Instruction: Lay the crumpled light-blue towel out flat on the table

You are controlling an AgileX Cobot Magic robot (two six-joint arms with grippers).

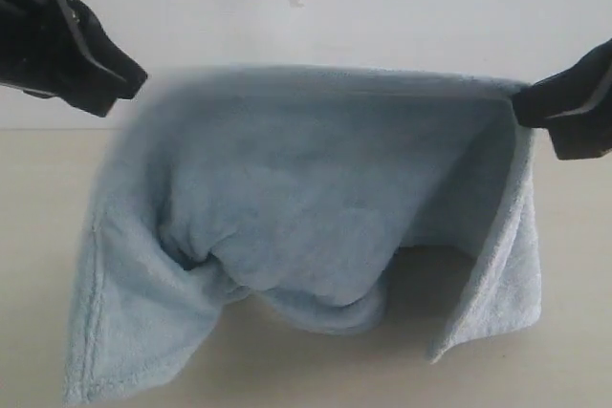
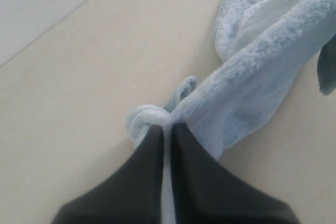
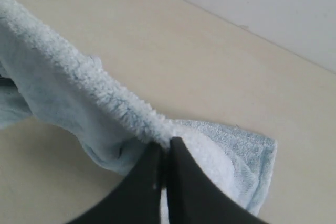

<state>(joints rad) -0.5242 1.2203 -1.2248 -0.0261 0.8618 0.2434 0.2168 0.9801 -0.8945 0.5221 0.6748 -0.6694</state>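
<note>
The light-blue towel (image 1: 306, 198) hangs stretched between my two grippers above the beige table (image 1: 574, 351). Its top edge runs nearly level, and its lower folds sag and bunch above the tabletop. My left gripper (image 1: 139, 78) is shut on the towel's upper left end; the left wrist view shows its black fingers (image 2: 152, 150) pinching a rolled bit of towel (image 2: 252, 82). On the right, my right gripper (image 1: 518, 102) is shut on the upper right end. In the right wrist view its fingers (image 3: 181, 166) clamp the fluffy edge of the towel (image 3: 68, 93).
A white-grey wall (image 1: 316, 7) rises behind the table. Bare tabletop (image 2: 79, 103) lies around and below the hanging cloth.
</note>
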